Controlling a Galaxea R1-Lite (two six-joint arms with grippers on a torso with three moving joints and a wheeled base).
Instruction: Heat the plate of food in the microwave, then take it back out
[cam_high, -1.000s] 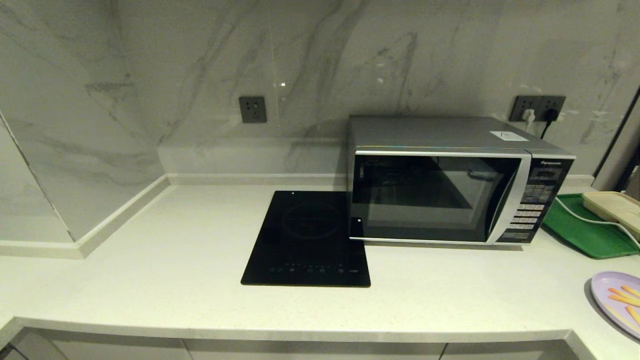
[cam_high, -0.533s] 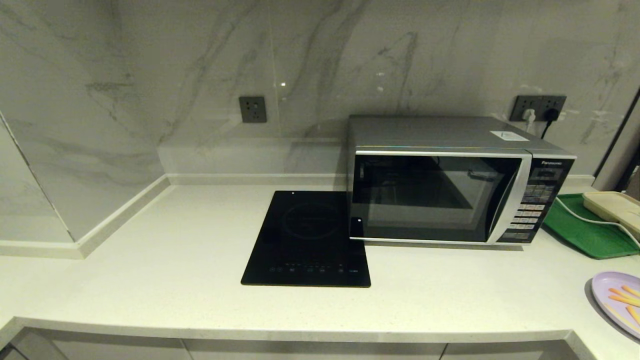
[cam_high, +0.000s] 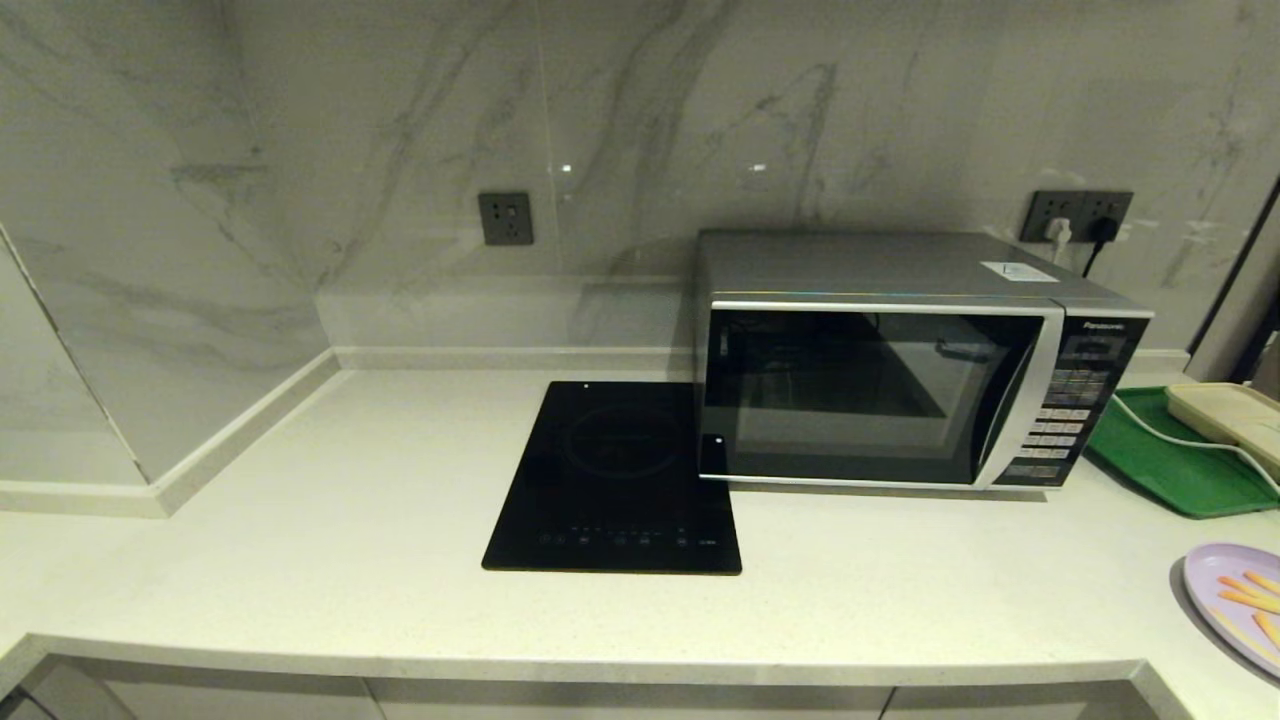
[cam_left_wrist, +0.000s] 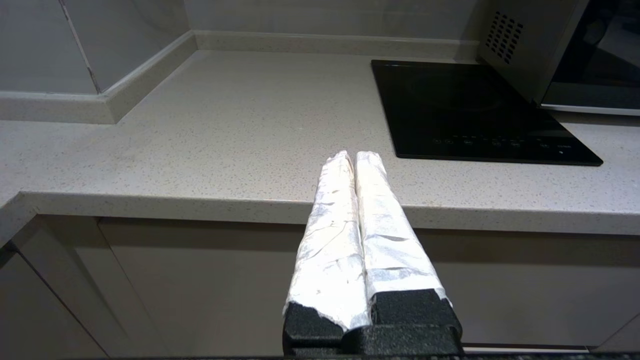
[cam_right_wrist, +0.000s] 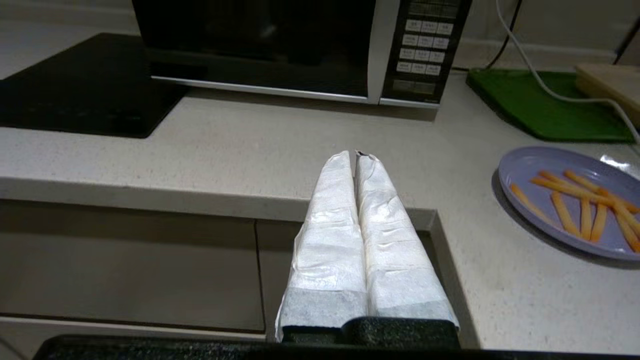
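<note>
The silver-grey Panasonic microwave (cam_high: 900, 370) stands at the back right of the counter, its dark glass door closed and its button panel (cam_right_wrist: 422, 47) on the right. The pale lilac plate of orange fry sticks (cam_high: 1235, 600) lies at the counter's front right edge, partly cut off; the right wrist view shows the plate (cam_right_wrist: 570, 200) more fully. My left gripper (cam_left_wrist: 354, 156) hangs shut and empty before the counter's front edge, left of the hob. My right gripper (cam_right_wrist: 356, 155) is shut and empty too, near the front edge, left of the plate. Neither gripper shows in the head view.
A flat black induction hob (cam_high: 615, 480) lies left of the microwave. A green tray (cam_high: 1170, 465) with a cream rectangular object (cam_high: 1230, 415) and a white cable sits right of it. Marble walls close the back and left. Cabinet fronts (cam_left_wrist: 200, 280) lie below the counter.
</note>
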